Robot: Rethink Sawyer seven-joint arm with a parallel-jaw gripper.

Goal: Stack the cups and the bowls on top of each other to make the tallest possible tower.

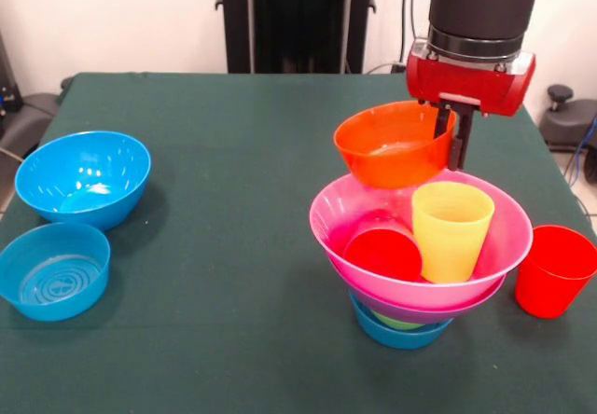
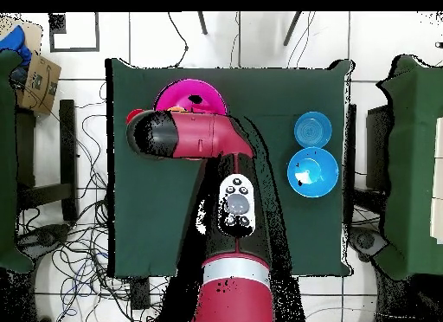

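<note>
My gripper (image 1: pixel 449 144) is shut on the right rim of the small orange bowl (image 1: pixel 392 144), one finger inside and one outside. It holds the bowl just above the far side of the wide pink bowl (image 1: pixel 494 255). The tower stands on a small blue bowl (image 1: pixel 401 335), with a lime green bowl (image 1: pixel 396 322) and a purple bowl (image 1: pixel 438 304) under the pink one. A yellow cup (image 1: pixel 451 230) and a red cup (image 1: pixel 382 254) sit inside the pink bowl. A second red cup (image 1: pixel 555 270) stands on the table to the right. In the overhead view my arm (image 2: pixel 195 137) hides most of the pink bowl (image 2: pixel 192 95).
Two blue bowls stand at the table's left in the front view, a deeper one (image 1: pixel 84 177) and a shallower one (image 1: pixel 53 269); overhead they show at the right (image 2: pixel 312 172) (image 2: pixel 311 128). The green table (image 1: pixel 233 246) lies between them and the tower.
</note>
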